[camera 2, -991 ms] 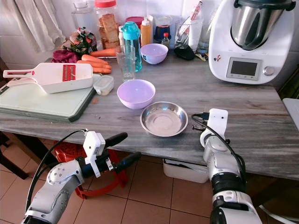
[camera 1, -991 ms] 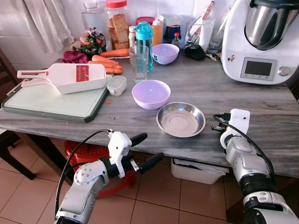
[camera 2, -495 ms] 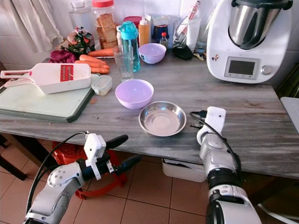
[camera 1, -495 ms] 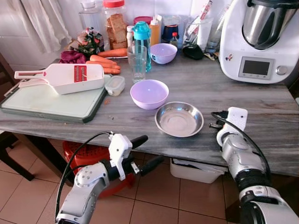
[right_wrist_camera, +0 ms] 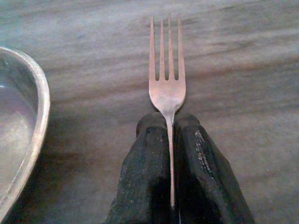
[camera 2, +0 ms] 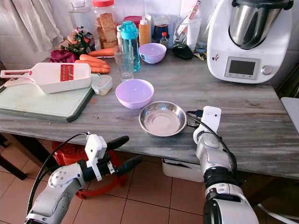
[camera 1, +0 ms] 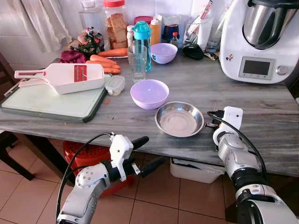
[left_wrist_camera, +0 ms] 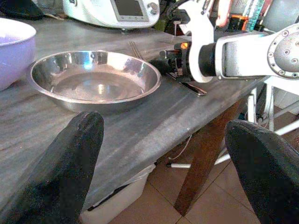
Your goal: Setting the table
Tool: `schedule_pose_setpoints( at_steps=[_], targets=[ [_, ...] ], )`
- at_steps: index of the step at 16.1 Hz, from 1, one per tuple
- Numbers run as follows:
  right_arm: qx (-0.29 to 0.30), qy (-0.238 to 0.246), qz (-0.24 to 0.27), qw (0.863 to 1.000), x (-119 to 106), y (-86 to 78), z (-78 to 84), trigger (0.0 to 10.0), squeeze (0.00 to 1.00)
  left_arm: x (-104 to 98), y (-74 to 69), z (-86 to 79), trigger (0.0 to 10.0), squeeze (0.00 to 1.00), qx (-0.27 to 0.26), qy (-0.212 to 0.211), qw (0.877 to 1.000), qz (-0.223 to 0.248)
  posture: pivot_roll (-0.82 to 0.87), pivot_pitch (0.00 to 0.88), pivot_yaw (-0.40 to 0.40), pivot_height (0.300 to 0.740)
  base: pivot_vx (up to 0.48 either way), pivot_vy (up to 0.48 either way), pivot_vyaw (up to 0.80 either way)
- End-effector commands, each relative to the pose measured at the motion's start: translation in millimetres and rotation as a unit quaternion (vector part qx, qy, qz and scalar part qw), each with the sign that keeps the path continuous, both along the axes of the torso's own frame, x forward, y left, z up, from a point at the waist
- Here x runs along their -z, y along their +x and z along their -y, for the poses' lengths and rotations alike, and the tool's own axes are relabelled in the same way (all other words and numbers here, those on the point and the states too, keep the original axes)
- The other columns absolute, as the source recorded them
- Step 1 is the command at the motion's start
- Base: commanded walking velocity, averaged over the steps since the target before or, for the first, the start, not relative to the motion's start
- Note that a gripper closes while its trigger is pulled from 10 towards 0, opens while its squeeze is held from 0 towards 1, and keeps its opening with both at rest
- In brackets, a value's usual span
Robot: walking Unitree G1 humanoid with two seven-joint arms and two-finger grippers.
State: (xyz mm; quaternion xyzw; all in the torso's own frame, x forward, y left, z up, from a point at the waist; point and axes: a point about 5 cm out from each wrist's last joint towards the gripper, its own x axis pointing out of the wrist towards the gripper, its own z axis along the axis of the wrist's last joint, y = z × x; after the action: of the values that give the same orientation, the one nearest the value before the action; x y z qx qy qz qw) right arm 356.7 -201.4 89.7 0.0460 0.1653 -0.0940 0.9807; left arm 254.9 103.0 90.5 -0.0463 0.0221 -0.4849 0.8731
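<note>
Left eye view: left pincer (camera 1: pixel 145 151) is hanging in front of the tabletop (camera 1: pixel 261 116) edge, its fingers spread wide and gripping nothing. Beyond it, on the tabletop, a lilac bowl (camera 1: pixel 150 93) is sitting, with a steel dish (camera 1: pixel 180 119) just beside it to the right. Further right, the right pincer (camera 1: pixel 211 125) is resting low over the tabletop, just beside the dish's right rim.

Right wrist view: right pincer is clenching a fork (right_wrist_camera: pixel 167 81) by its handle, the two fingers (right_wrist_camera: pixel 140 182) pressed together around it. The fork's long axis is running straight along the fingers, tines pointing away from the wrist, lying flat just over the wood. The dish rim (right_wrist_camera: pixel 32 116) is lying to one side of the fork, close but apart.

Judgement: the coming move is a set-down beside the dish, and the right arm is the nearer one.

Left wrist view is showing the dish side-on and the right pincer behind it. The fork itself is plainest from the right wrist; from the head it is too small to make out.
</note>
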Motion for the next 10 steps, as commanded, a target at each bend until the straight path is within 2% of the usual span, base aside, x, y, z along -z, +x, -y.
schedule_pose_setpoints(
  at_steps=[1,2,6,10],
  targets=[
    [-0.009,0.003,-0.019,1.000,7.7,-2.6,-3.2,7.3,1.00,1.2,-1.2,-0.6,10.0,0.00,0.001,0.005,1.000,0.003,-0.03,0.031,0.035,0.740,0.000,0.000,0.00],
    [-0.010,0.003,-0.018,1.000,7.6,-2.8,-2.6,10.0,1.00,1.5,-1.3,-0.3,10.0,0.00,0.001,0.005,1.000,0.002,-0.03,0.031,0.035,0.740,0.000,0.000,0.00],
    [-0.012,-0.003,-0.012,1.000,6.0,-3.7,0.6,10.0,1.00,1.7,-1.5,1.1,10.0,0.00,0.001,0.003,1.000,0.001,-0.04,0.029,0.034,0.740,0.000,0.000,0.00],
    [-0.014,-0.008,0.015,1.000,-6.1,-2.1,2.5,10.0,1.00,1.2,-1.3,2.3,10.0,0.00,0.000,0.001,1.000,0.000,-0.04,0.028,0.032,0.740,0.000,0.000,0.00]
  ],
)
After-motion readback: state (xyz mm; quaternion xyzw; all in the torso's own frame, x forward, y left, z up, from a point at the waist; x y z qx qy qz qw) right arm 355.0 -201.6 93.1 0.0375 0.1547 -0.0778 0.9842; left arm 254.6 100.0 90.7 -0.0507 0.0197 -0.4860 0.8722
